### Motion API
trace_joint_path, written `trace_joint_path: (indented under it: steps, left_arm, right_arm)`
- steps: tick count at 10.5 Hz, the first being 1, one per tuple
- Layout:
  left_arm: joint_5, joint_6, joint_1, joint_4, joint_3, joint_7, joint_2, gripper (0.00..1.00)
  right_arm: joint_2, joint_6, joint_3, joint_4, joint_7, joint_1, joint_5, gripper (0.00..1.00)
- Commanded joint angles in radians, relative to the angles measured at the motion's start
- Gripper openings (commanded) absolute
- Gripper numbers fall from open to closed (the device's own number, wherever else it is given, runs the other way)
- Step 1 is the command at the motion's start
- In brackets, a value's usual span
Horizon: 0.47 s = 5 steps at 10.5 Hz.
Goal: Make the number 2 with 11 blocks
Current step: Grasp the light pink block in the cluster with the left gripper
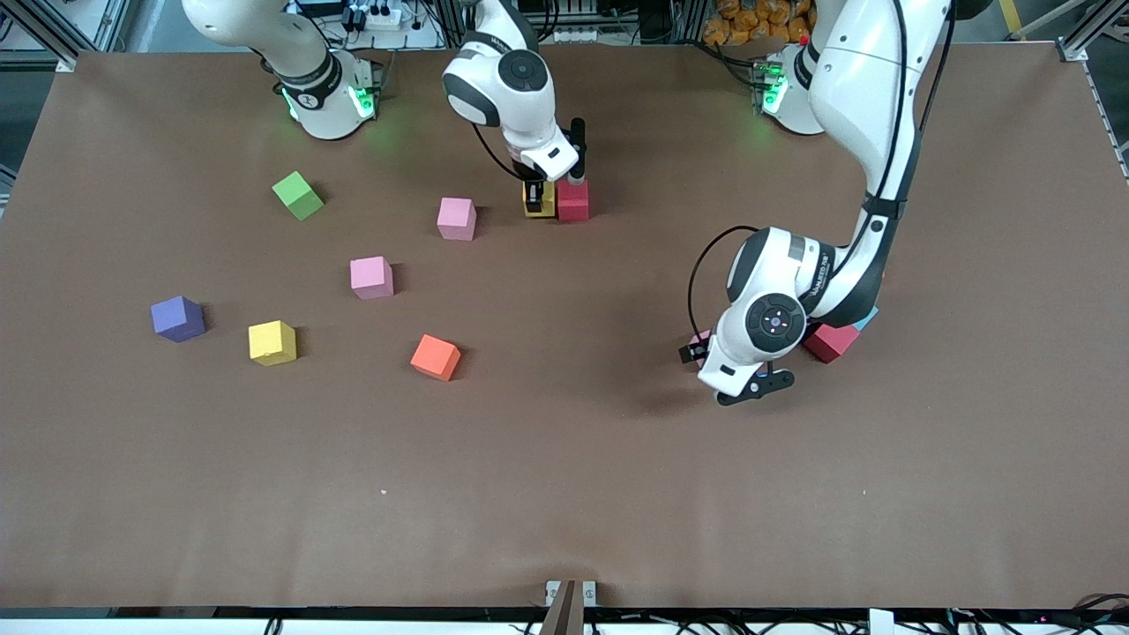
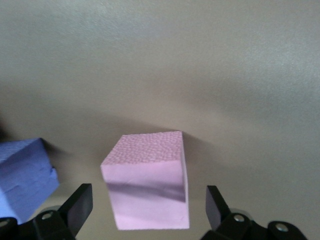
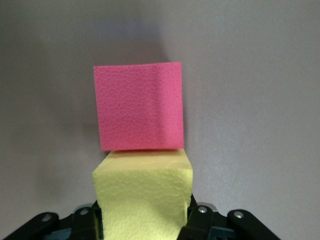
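Observation:
My right gripper [image 1: 540, 196] [image 3: 143, 222] is shut on a yellow block [image 1: 539, 199] [image 3: 143, 190], which touches a red block [image 1: 573, 201] [image 3: 139, 107] on the table near the robots' bases. Toward the left arm's end, my left gripper [image 1: 701, 351] [image 2: 148, 200] is open around a pink block [image 1: 700, 339] [image 2: 147, 180], its fingers [image 2: 79, 202] clear of the block's sides. A light blue block [image 2: 25, 175] lies beside it. Another red block [image 1: 831, 342] and a light blue one [image 1: 870, 316] peek from under the left arm. The number 2 is not in view.
Loose blocks lie toward the right arm's end: two pink [image 1: 457, 218] [image 1: 371, 277], purple [image 1: 178, 318], yellow [image 1: 272, 342], orange [image 1: 436, 357]. A green cube [image 1: 298, 195] sits farther from the camera than these. Bare brown table [image 1: 564, 494] fills the near half.

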Motion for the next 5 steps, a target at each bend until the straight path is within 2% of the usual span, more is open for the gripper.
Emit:
trace_joint_path:
  steps: [1,4,5]
  left_arm:
    - [-0.029,0.025,-0.01,-0.004,0.024,-0.003,0.011,1.0]
    - [-0.031,0.039,-0.01,-0.004,0.031,-0.001,0.023,0.99]
    - [-0.031,0.039,-0.01,-0.003,0.033,0.009,0.022,0.76]
  right_arm:
    - [0.017,0.024,-0.005,-0.002,-0.007,0.013,-0.009,0.24]
    - [0.033,0.036,-0.005,-0.001,-0.006,0.013,-0.009,0.24]
    - [0.04,0.046,-0.005,-0.001,-0.007,0.013,-0.009,0.25]
